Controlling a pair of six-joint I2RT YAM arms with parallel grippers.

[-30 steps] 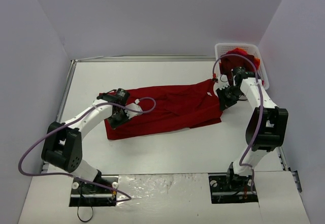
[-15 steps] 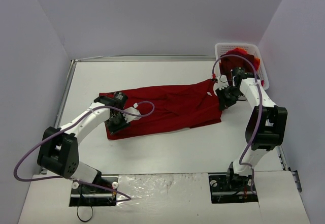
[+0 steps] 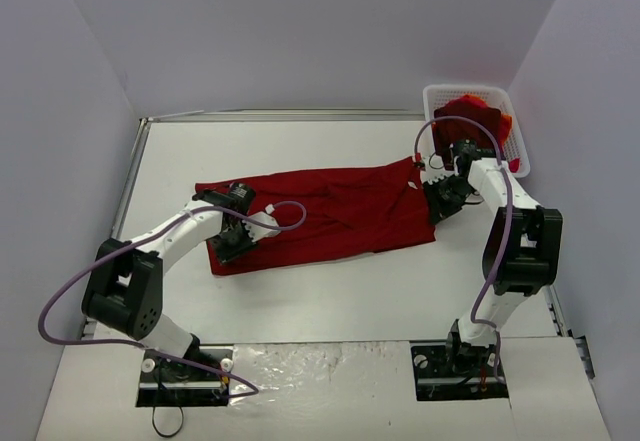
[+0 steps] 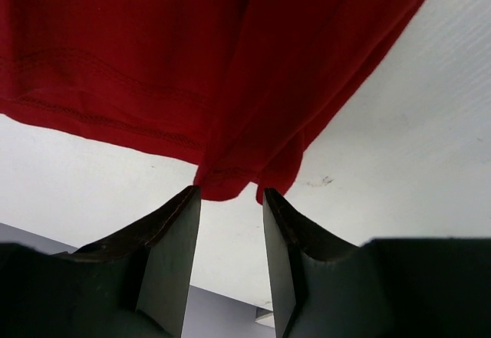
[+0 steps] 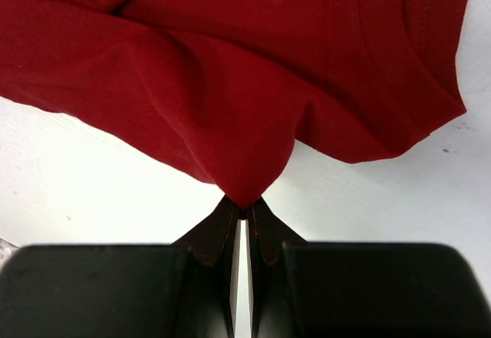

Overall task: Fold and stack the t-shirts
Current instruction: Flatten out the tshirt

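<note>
A dark red t-shirt [image 3: 330, 211] lies spread across the middle of the white table. My left gripper [image 3: 236, 240] is over its near-left corner. In the left wrist view the left gripper [image 4: 229, 194] is open, and the t-shirt's [image 4: 192, 62] hem corner lies just beyond the fingertips [image 4: 190, 200] with nothing pinched. My right gripper [image 3: 438, 201] is at the shirt's right edge. Close up, the right gripper [image 5: 244, 209] is shut on a pulled-up fold of the t-shirt [image 5: 230, 85] beside the collar. More t-shirts [image 3: 470, 116], dark red and red-orange, fill the basket.
The white mesh basket [image 3: 440, 91] stands at the table's far right corner, just behind my right arm. Bare table [image 3: 330, 291] runs in front of the shirt down to the arm bases. Grey walls close in the left, right and back.
The left gripper's jaws have spread and let go of the shirt's corner, and it has dropped slightly nearer the front-left edge of the cloth. The right gripper keeps its pinch and has barely shifted.
</note>
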